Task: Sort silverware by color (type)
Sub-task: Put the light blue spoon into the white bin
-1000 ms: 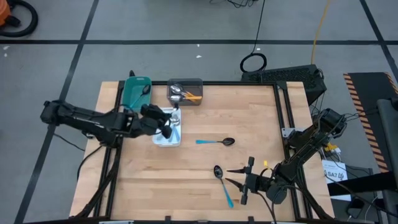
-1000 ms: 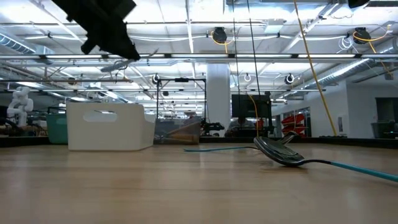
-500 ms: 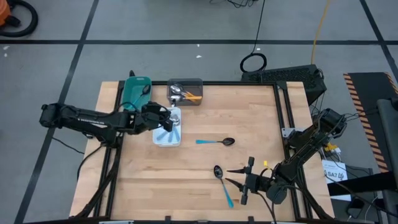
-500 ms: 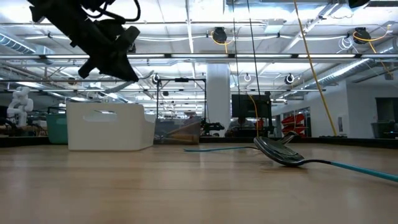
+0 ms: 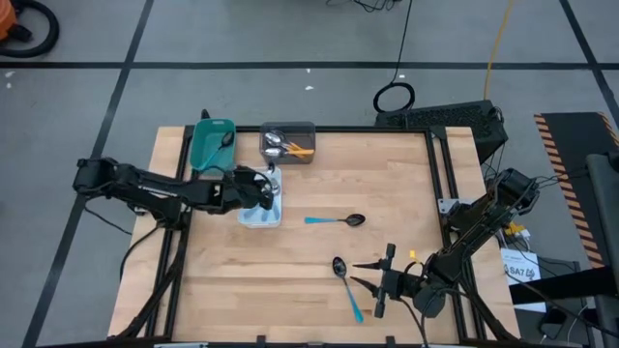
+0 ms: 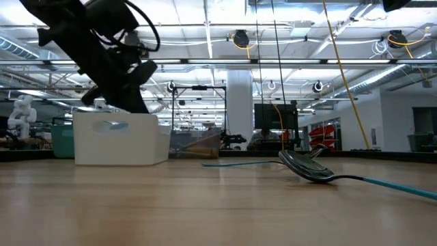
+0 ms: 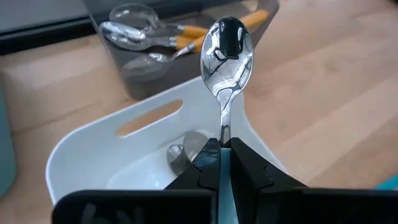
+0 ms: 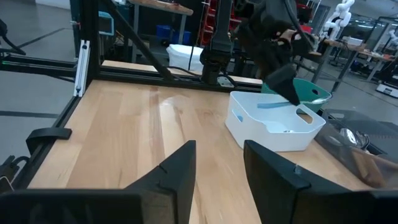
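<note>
Left gripper: the left gripper (image 5: 263, 189) hangs over the white tray (image 5: 244, 217), near the far-left part of the table (image 5: 387, 184). Its two fingers (image 7: 245, 169) are pressed together on the thin stem of a spoon.
Held spoon: the held spoon (image 7: 226, 53) has a shiny silver bowl that points away from the wrist, above the rim of the white tray. In the right wrist view its handle looks light blue (image 8: 272, 104), and it lies nearly level above the tray.
White tray: it stands by the far-left corner of the table, between the teal tray (image 5: 210, 140) and the grey tray (image 5: 288, 130). Inside it some light-blue handles show, and two more silver bowls lie on its floor (image 7: 184, 153).
Grey tray: it stands at the far edge, just beside the white tray, and holds spoons with orange handles (image 5: 299, 150).
Teal tray: it stands at the far-left corner; a dark spoon bowl shows in it.
Loose spoons: one spoon with a light-blue handle and a dark bowl (image 5: 337, 220) lies near the middle of the table. A second blue-handled spoon (image 5: 346, 283) lies nearer the near edge, just beside the right gripper.
Right gripper: the right gripper (image 5: 370, 275) waits well above the near-right part of the table, with its fingers apart and nothing between them.
</note>
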Available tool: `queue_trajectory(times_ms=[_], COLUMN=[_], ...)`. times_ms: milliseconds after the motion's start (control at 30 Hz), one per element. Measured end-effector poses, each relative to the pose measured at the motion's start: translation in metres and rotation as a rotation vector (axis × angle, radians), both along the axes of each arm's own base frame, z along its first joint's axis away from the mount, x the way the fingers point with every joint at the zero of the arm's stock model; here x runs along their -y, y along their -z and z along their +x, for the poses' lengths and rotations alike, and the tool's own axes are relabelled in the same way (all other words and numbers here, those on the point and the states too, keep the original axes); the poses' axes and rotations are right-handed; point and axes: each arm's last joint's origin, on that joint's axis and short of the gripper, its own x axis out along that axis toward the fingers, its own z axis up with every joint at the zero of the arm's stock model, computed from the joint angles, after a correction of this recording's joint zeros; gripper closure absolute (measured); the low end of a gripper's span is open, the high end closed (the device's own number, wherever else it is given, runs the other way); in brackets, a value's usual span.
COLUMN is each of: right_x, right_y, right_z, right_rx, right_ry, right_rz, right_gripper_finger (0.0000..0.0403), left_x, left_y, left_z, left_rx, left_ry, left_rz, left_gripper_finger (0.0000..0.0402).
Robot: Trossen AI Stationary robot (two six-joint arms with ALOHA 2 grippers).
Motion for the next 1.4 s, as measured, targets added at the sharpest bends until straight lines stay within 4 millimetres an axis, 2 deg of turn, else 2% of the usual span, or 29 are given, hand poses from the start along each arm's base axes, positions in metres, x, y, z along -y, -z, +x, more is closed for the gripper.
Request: queue_trajectory(times_ms=[267, 533, 1400], right_x=[0.000, 0.001, 0.001], right_y=[0.001, 0.002, 0.004], right_z=[0.000, 0.000, -0.001], right_rx=[-0.003, -0.009, -0.016], right_ry=[0.001, 0.004, 0.008], right_rz=[0.003, 0.007, 0.016], right_gripper_finger=[0.0273, 0.0273, 0.0273], left_x=[0.001, 0.005, 0.001], left_y=[0.023, 0.036, 0.043], left_z=[0.009, 0.012, 0.003], left_rx=[-0.079, -0.121, -0.168], left_ry=[-0.022, -0.023, -0.129], left_rz=[-0.017, -0.030, -0.109], left_gripper_finger=[0.0381, 0.0379, 0.0373])
